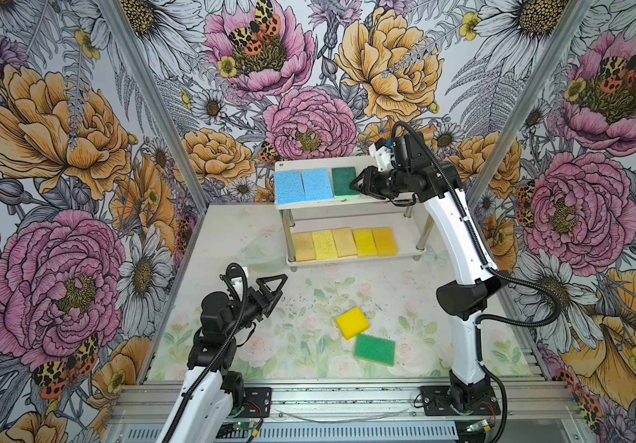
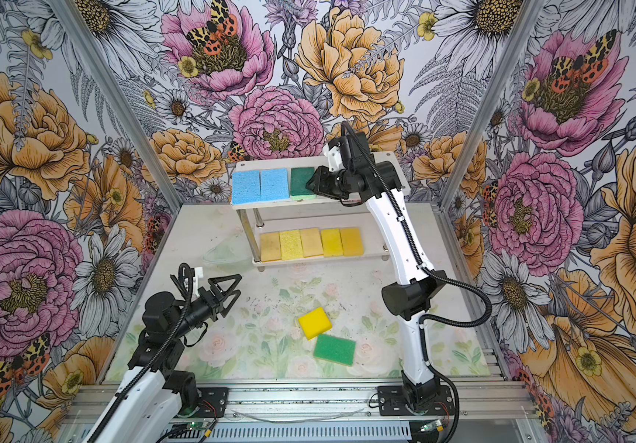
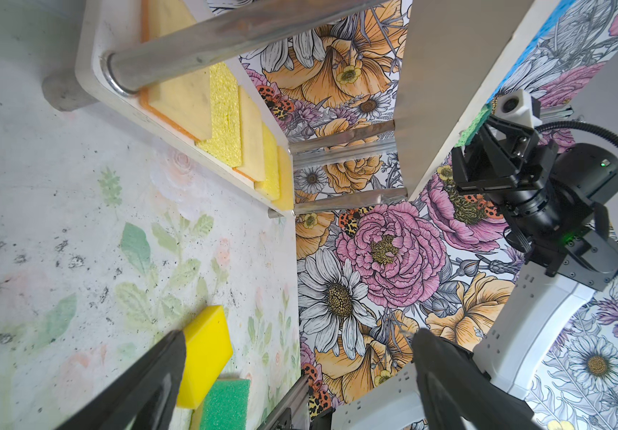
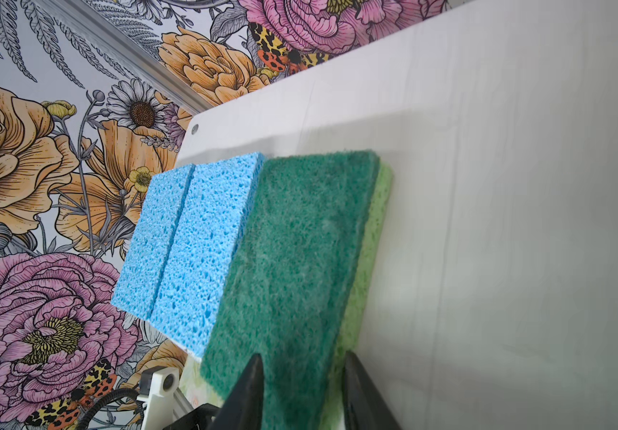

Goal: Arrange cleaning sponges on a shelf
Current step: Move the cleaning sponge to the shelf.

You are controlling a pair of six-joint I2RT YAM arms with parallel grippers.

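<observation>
Lower left, our left jaws gape wide near a bright yellow foam sponge (image 1: 352,322) and a green foam sponge (image 1: 374,349) on the floral counter (image 1: 308,291). Higher, the white two-tier shelf (image 1: 308,204) holds five yellow sponges (image 1: 345,242) below, two blue sponges (image 1: 303,185) above; our right jaws straddle its dark green sponge (image 1: 342,180), grip unclear.

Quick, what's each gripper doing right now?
Left gripper: open, empty.
Right gripper: jaws parted at the green-topped sponge lying on the shelf, apparently not gripping.

Shelf (image 1: 308,164) top: blue pair (image 1: 289,186), dark-green sponge (image 1: 343,179); lower: yellow row (image 1: 345,242); loose: bright-yellow sponge (image 1: 352,323), green sponge (image 1: 374,349).
</observation>
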